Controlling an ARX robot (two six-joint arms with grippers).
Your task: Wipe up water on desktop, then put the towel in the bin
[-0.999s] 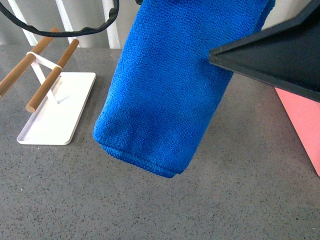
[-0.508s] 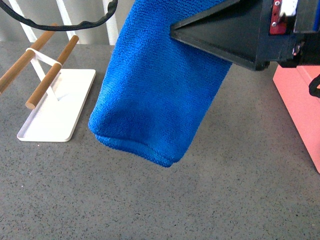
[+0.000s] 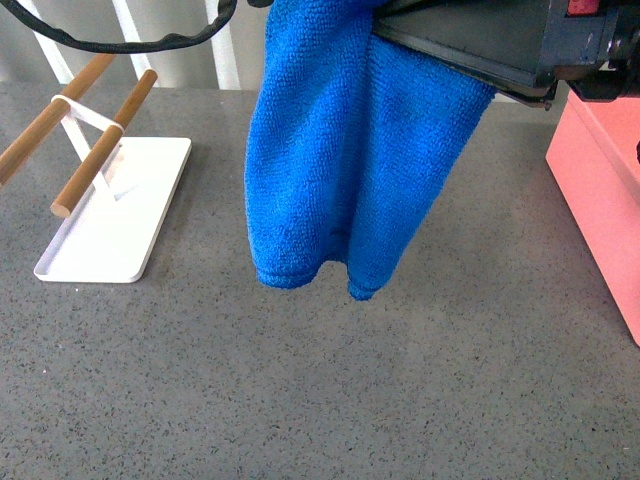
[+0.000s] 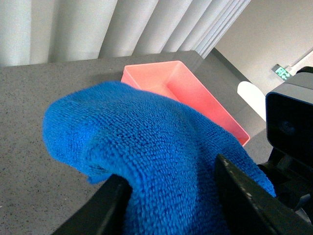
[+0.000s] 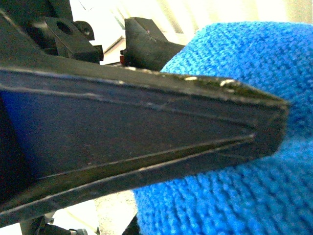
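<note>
1. Front view: the towel (image 3: 340, 150) hangs from 12 o'clock down to mid-frame. It is bunched into vertical folds, with two lower corners pointing down. Its hem looks clear of the desktop (image 3: 300, 400), and a faint shadow lies beneath it.
2. The right gripper (image 3: 440, 40) comes in at 1 o'clock. It is black and lies across the towel's upper part, touching the cloth. In the right wrist view one broad dark finger (image 5: 146, 132) fills the foreground, with blue pile beyond and below it. The second finger cannot be made out, so I cannot tell whether this gripper is clamped or loose.
3. The left gripper (image 4: 168, 181) shows in the left wrist view only. Two black fingers sit one on each side of a thick bulge of towel, with cloth pressed between them. It is clenched on the towel.
4. The bin (image 3: 600, 200) sits on the desktop at 3 o'clock, cut by the frame edge and apart from the towel. The left wrist view shows its open top and inner walls beyond the towel.
5. A white tray (image 3: 120, 235) sits at 9 o'clock, well apart from the towel. It carries two wooden bars (image 3: 100, 155) tilted up toward 11 o'clock.
6. A black cable (image 3: 130, 42) loops across 11 o'clock, above the tray.
</note>
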